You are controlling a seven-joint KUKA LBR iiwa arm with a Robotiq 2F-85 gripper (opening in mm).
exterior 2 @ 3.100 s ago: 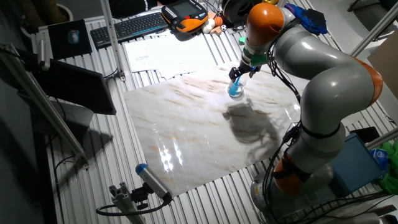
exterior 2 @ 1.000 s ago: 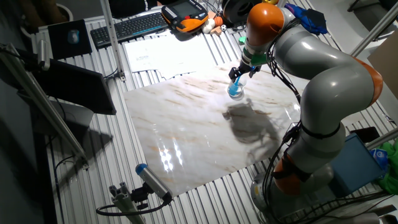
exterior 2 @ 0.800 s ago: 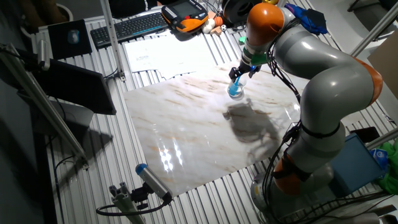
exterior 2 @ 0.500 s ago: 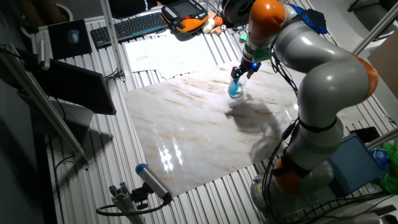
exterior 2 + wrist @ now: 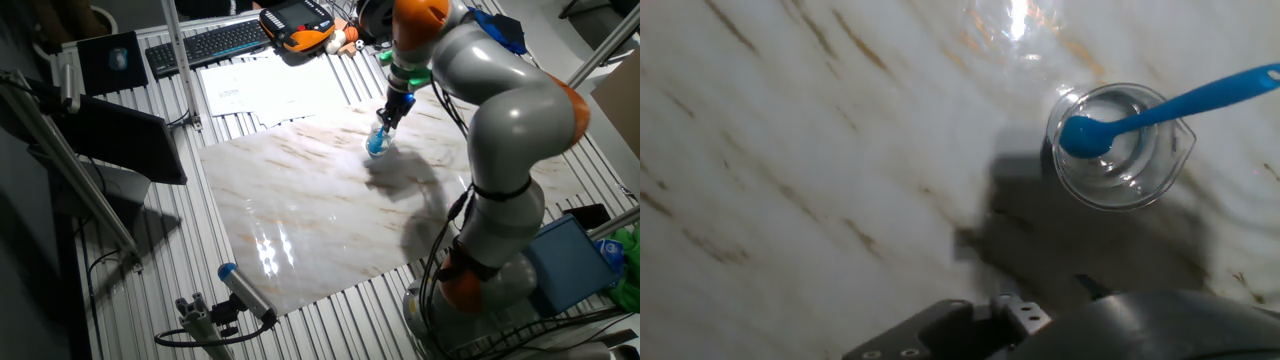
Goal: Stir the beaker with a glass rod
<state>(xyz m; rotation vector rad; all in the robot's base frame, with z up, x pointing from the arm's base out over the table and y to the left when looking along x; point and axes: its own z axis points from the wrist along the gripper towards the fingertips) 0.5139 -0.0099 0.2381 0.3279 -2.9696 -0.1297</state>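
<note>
Stirring has not started yet: the rod (image 5: 1160, 105) leans in the beaker (image 5: 1120, 145) on the marble bench (image 5: 300, 200), its tip at the bottom. The tool (image 5: 390, 108) above is not yet holding the rod. Next, a grip on the rod, then small circles clear of the glass wall.

The small clear glass beaker (image 5: 1121, 146) looks smooth and shiny, with glints on its rim. The thin translucent blue rod (image 5: 1170, 103) in it has a glossy, glass-like surface. The white marble-patterned slab (image 5: 300, 200) is polished and mirrors the lights, on a ribbed matt metal table (image 5: 200, 260).
</note>
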